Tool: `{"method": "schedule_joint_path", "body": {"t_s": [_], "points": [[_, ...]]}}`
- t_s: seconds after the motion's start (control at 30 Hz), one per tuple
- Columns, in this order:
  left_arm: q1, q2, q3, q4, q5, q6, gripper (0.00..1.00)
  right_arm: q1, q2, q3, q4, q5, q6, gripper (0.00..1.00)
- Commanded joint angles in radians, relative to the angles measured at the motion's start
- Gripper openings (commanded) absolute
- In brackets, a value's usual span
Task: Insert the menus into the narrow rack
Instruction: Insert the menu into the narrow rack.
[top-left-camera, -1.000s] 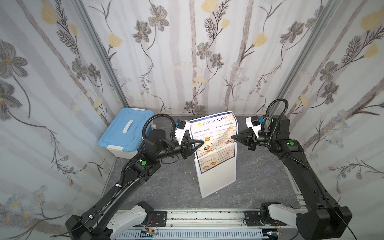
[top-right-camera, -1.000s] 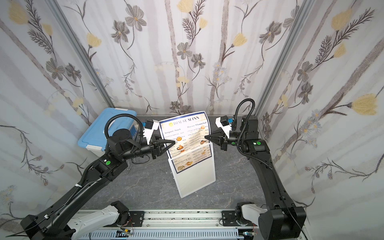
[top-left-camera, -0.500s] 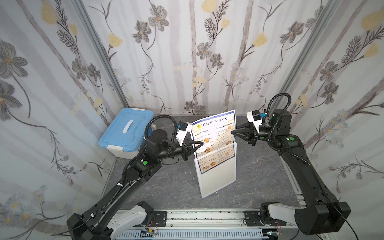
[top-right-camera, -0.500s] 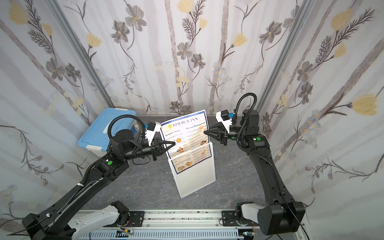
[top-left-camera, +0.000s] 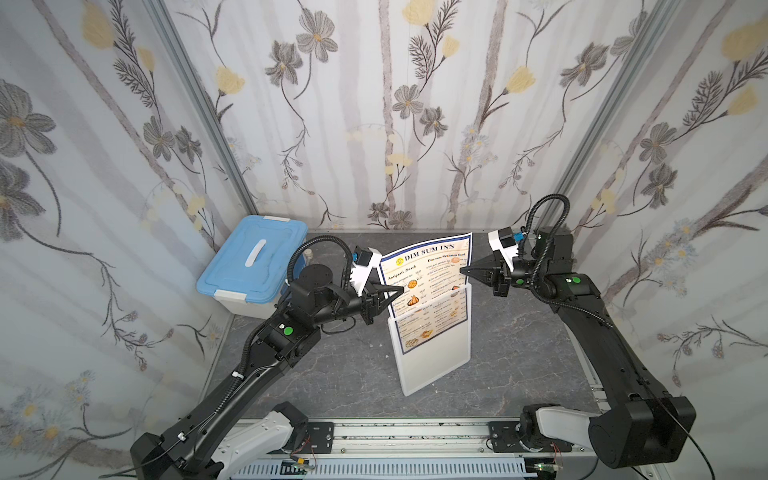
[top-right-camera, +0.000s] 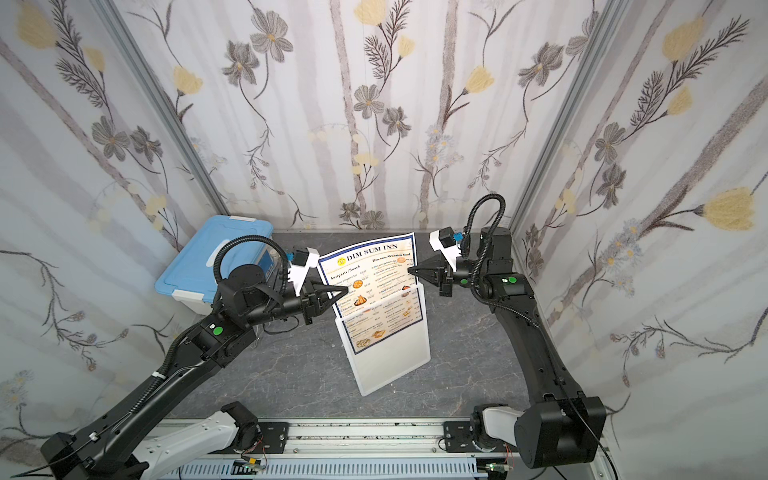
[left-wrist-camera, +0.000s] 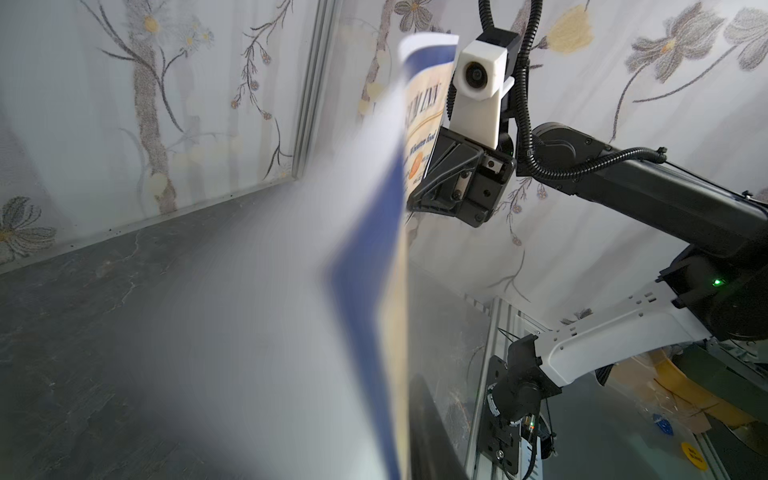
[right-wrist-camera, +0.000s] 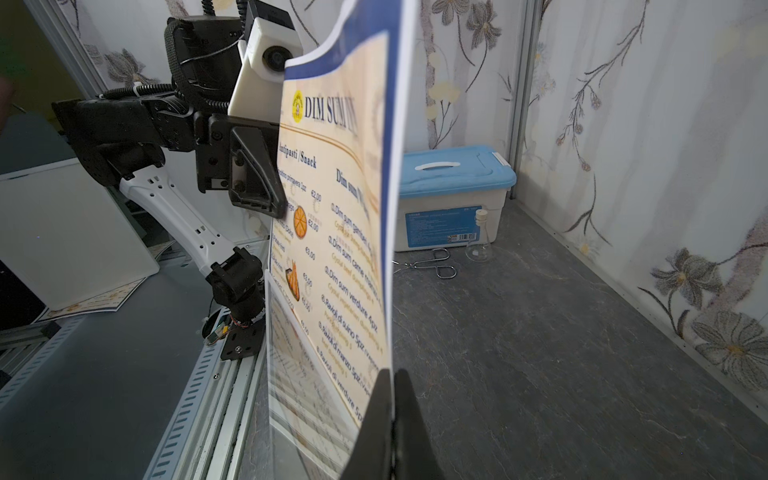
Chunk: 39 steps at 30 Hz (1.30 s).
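Papered walls (top-left-camera: 374, 104) printed with grey and yellow flowers on pale stripes enclose a flat worktop (top-left-camera: 519, 374) of dark grey, stone-veined finish. Two black jointed arms reach in from the near rail and meet over its middle. At the far left corner sits a rectangular white plastic storage box (top-left-camera: 232, 270) with a smooth blue lid and a white handle. Near the centre the rack (top-left-camera: 432, 365) stands upright on the worktop: a thin, flat white panel with a clear front through which print shows. The menu (top-left-camera: 432, 266), a glossy cream sheet edged in blue and headed "DIM SUM INN", sits with its lower part down inside the rack and its upper half standing above the rim, its top bowing slightly in the right wrist view (right-wrist-camera: 332, 187). The left end effector (top-left-camera: 392, 293), with black wedge-shaped fingers, is partly open at the sheet's left edge just above the rack's rim. The right end effector (top-left-camera: 463, 270) is pinched fully together on the sheet's right edge, seen close in the right wrist view (right-wrist-camera: 392, 382). Beside the box stand a small clear glass flask (right-wrist-camera: 478, 245) and a thin metal tool with looped handles (right-wrist-camera: 436, 266), lying flat.
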Motion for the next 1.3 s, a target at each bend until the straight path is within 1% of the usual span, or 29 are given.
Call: {"method": "schedule_joint_path", "body": {"t_s": [0.0,0.23,0.3,0.37,0.4,0.43,0.5,0.57,0.6,0.67,0.77,0.9,1.13,1.2,1.23,1.27], "points": [[0.001,-0.006,-0.02,0.023,0.026,0.014,0.13,-0.002,-0.013,-0.032,0.012,-0.002,-0.028,0.04],[-0.002,-0.021,-0.054,0.021,0.036,0.008,0.12,-0.015,-0.065,-0.126,0.015,0.009,-0.039,0.06],[-0.004,-0.016,-0.048,0.009,0.041,0.01,0.13,-0.016,-0.076,-0.135,0.03,0.012,-0.021,0.18],[-0.003,-0.021,-0.042,0.015,0.027,0.003,0.23,-0.015,-0.075,-0.123,0.085,0.002,0.033,0.29],[-0.003,-0.023,-0.038,0.021,0.018,0.003,0.25,-0.01,-0.067,-0.101,0.087,0.002,0.04,0.33],[-0.003,-0.025,-0.031,0.027,0.008,0.001,0.28,-0.003,-0.058,-0.07,0.085,0.008,0.048,0.36],[-0.004,-0.016,-0.014,0.043,0.005,-0.004,0.28,0.011,-0.028,-0.006,0.063,0.017,0.04,0.37],[-0.003,0.005,0.012,0.048,0.021,-0.012,0.26,0.02,0.0,0.048,0.039,0.018,0.029,0.36],[-0.003,0.015,0.021,0.048,0.029,-0.014,0.24,0.022,0.009,0.066,0.027,0.017,0.022,0.33],[-0.003,0.026,0.032,0.041,0.038,-0.012,0.17,0.023,0.021,0.09,-0.005,0.011,0.002,0.25],[-0.003,0.028,0.03,0.013,0.046,-0.001,0.08,0.018,0.013,0.062,-0.013,-0.001,-0.009,0.13],[-0.003,0.018,0.002,-0.017,0.062,0.006,0.04,-0.001,-0.014,-0.008,-0.014,-0.001,-0.018,0.05],[-0.014,0.014,-0.022,-0.042,0.074,0.01,0.07,-0.02,-0.065,-0.103,-0.005,0.024,-0.025,0.05],[-0.017,0.013,-0.019,-0.059,0.078,0.013,0.11,-0.021,-0.084,-0.129,-0.004,0.03,-0.026,0.07],[-0.018,0.01,-0.018,-0.056,0.074,0.012,0.15,-0.021,-0.092,-0.138,-0.002,0.034,-0.026,0.08],[-0.019,0.006,-0.014,-0.052,0.064,0.005,0.21,-0.022,-0.101,-0.146,0.001,0.036,-0.025,0.11]]}}
